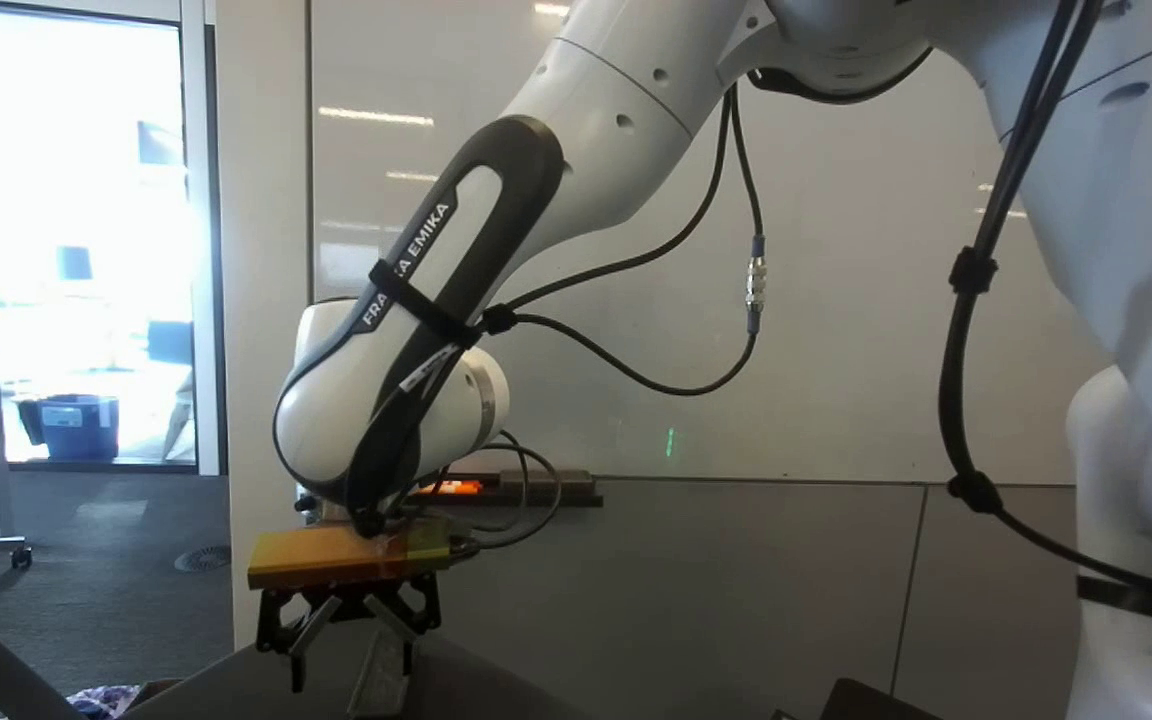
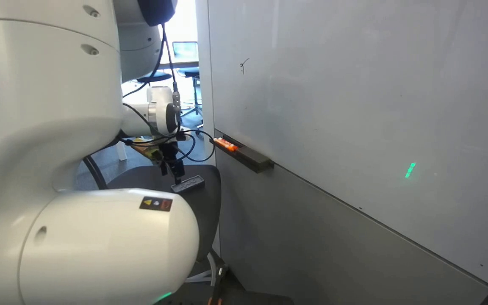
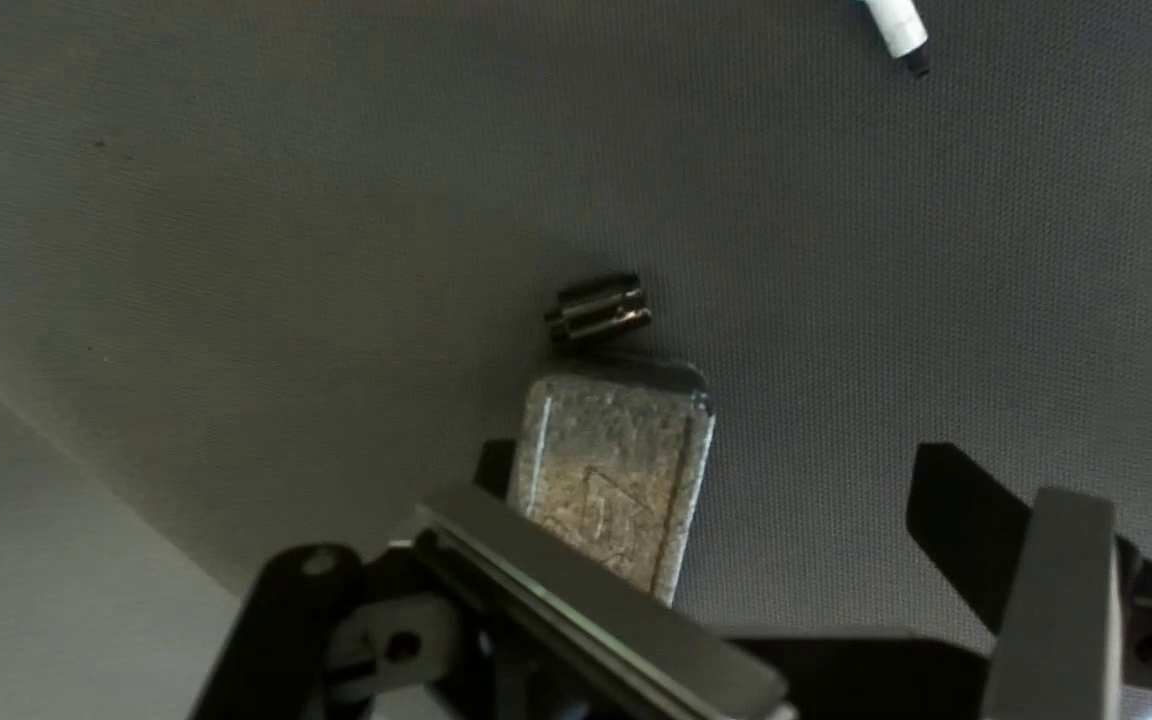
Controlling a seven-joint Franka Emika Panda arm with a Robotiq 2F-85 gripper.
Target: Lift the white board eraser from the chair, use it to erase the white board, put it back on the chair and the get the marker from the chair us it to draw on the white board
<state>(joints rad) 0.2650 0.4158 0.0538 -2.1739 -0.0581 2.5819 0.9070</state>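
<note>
Since my pincer (image 1: 352, 665), spread wide, holds nothing, I judge all steps remain: the eraser (image 3: 626, 465) lies on the chair (image 2: 206, 207) near one finger (image 3: 608, 606), the marker (image 3: 898, 27) farther off, a green mark (image 2: 410, 170) on the board (image 2: 337, 93).

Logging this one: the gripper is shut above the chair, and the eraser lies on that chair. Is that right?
Not quite: the gripper is open, its jaws standing well apart in the wrist view. It is above the chair, and the eraser does lie there.
</note>
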